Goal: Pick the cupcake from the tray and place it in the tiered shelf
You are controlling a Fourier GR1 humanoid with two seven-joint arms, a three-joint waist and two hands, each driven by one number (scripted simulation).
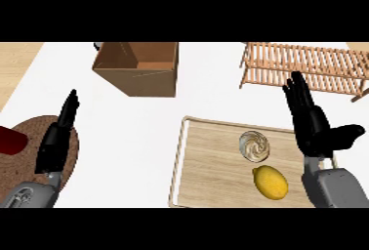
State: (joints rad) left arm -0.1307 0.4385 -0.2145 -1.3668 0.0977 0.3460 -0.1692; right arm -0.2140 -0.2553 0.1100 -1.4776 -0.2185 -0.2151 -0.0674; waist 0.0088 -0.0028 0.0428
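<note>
The cupcake [254, 145] sits on the tray [209, 166] just above a lemon [270, 182]. The right hand [311, 124] hovers beside it, fingers straight, below the shelf [302, 66]. The left hand [57, 136] rests open.

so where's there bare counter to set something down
Widest bare patch: white counter between the brown mat and the tray, below the cardboard box. Another strip runs between box and wooden shelf. The tray's right half is crowded: cupcake, lemon, right hand.
</note>
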